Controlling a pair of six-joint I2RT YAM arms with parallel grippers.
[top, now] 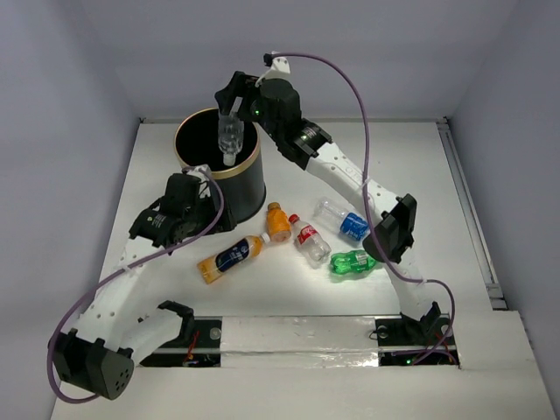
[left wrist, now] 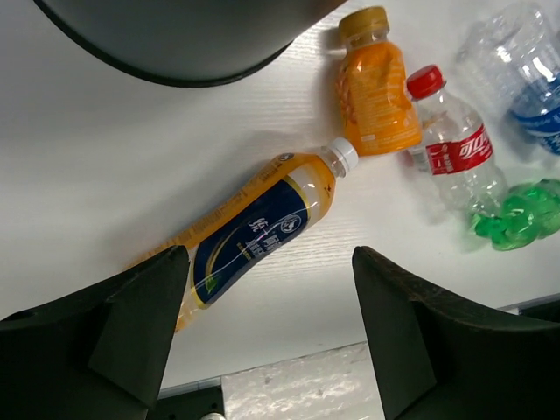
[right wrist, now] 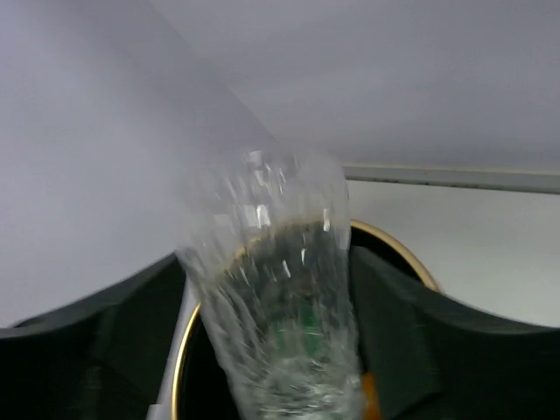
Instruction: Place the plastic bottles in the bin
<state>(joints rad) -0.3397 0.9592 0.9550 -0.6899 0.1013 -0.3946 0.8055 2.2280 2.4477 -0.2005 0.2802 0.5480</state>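
Well, the long orange-filled bottle (left wrist: 254,232) lying on the table (left wrist: 87,175) wears a dark blue label with white Chinese characters. The red-capped clear bottle (left wrist: 455,153) has a red label whose white script I can't read. Left gripper (left wrist: 267,341) hangs spread wide above the long one, touching nothing. Right gripper (top: 229,112) flanks a clear bottle (top: 229,140), vertical above the bin (top: 241,197); it's blurred, so pinched or loose, I cannot tell. A squat orange bottle (top: 278,223), a blue-labelled one (top: 343,220) and a green one (top: 352,262) lie nearby.

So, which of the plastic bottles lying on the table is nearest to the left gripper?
The long orange-filled bottle with the dark blue label: it alone lies right before the open left gripper, framed by its fingers.
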